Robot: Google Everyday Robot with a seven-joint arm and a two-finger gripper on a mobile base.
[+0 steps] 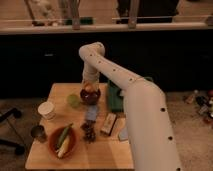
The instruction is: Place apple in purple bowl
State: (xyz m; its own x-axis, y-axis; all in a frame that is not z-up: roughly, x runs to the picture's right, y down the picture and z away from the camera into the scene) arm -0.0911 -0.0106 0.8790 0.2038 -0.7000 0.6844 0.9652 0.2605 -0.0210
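The small dark maroon-purple bowl (91,97) stands on the wooden table (110,155), near its far edge. The apple (89,90), reddish with orange patches, sits at the top of the bowl, right under my gripper. My gripper (89,83) hangs straight down over the bowl from the white arm (120,75), its tip at the apple. I cannot tell whether the apple rests in the bowl or hangs just above it.
A pale green round thing (74,100) lies left of the bowl, a white cup (46,110) further left. An orange bowl with vegetables (63,142) and a metal cup (37,132) stand front left. A green box (116,97), a grey-blue packet (92,113), dark grapes (89,132) and a bar (108,124) lie nearby.
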